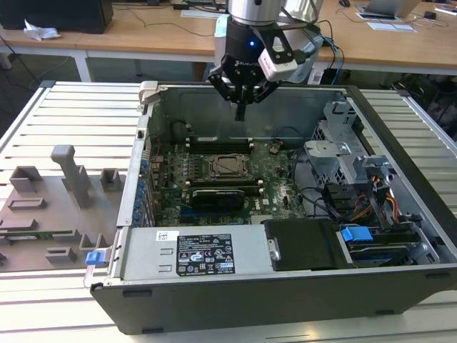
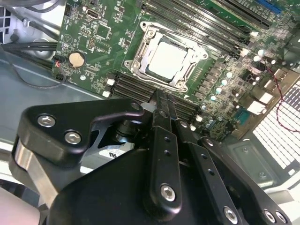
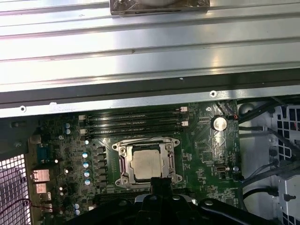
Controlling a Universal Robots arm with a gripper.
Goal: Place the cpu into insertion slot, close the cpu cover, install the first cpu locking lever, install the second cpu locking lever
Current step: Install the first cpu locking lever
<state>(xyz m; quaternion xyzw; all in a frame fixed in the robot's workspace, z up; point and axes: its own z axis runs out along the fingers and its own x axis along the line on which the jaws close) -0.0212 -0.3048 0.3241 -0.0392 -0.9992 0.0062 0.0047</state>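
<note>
Gripper point(image 1: 240, 107) closed and empty, hovering above the cpu point(image 3: 147, 163) seated under its cpu cover point(image 3: 147, 143); descending off-centre risks scraping the motherboard point(image 3: 206, 154)

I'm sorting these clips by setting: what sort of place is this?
Probably a lab or office workshop: an open computer case lies on a slatted metal table, wooden desks stand behind, and the robot's hand hangs above the motherboard.

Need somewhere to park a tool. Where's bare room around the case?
Bare slats lie beyond the case on the exterior view's right and behind the grey fixtures on its left. Inside is crowded: cables and drives, board around the cpu, gripper above.
</note>
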